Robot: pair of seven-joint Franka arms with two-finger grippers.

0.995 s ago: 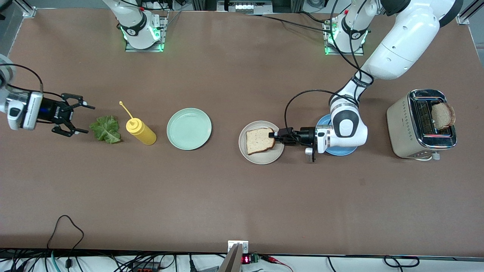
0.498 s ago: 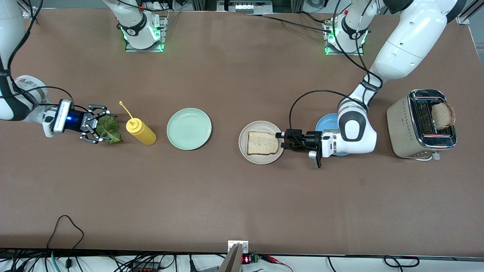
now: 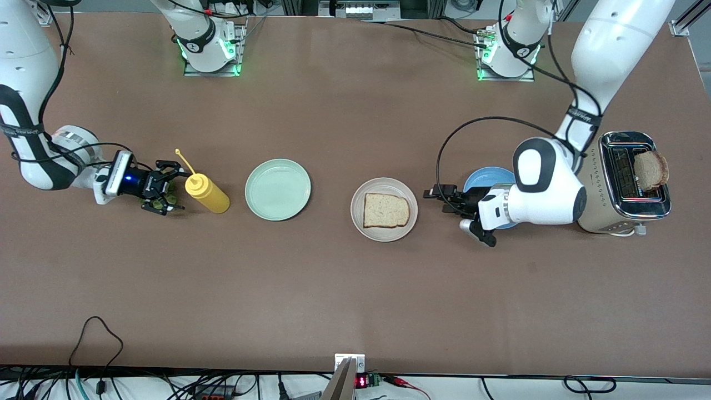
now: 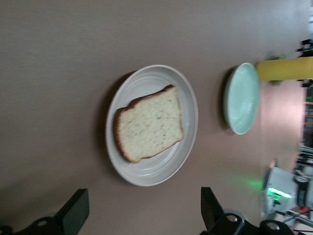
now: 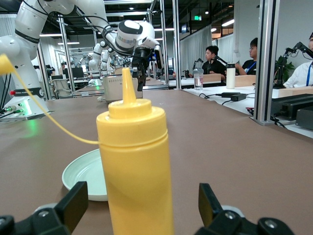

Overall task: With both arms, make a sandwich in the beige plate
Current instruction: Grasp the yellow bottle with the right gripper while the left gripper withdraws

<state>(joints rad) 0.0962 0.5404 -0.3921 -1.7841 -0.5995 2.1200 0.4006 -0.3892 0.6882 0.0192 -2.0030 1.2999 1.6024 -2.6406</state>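
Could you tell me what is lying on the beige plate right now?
One bread slice lies flat on the beige plate, uncovered. No lettuce or second slice is on it. Whatever is beneath the slice is hidden.

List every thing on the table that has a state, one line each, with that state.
Beige plate: holds one bread slice, lying flat, nothing on it.
Mint-green plate: bare.
Blue plate: partly hidden under the left arm.
Toaster: a second bread slice sticking up from a slot.
Yellow squeeze bottle: upright, cap on.
Lettuce leaf: on the table, beneath the right claw.
Left claw: open, holds nothing, between the beige and blue plates.
Right claw: open, above the lettuce.
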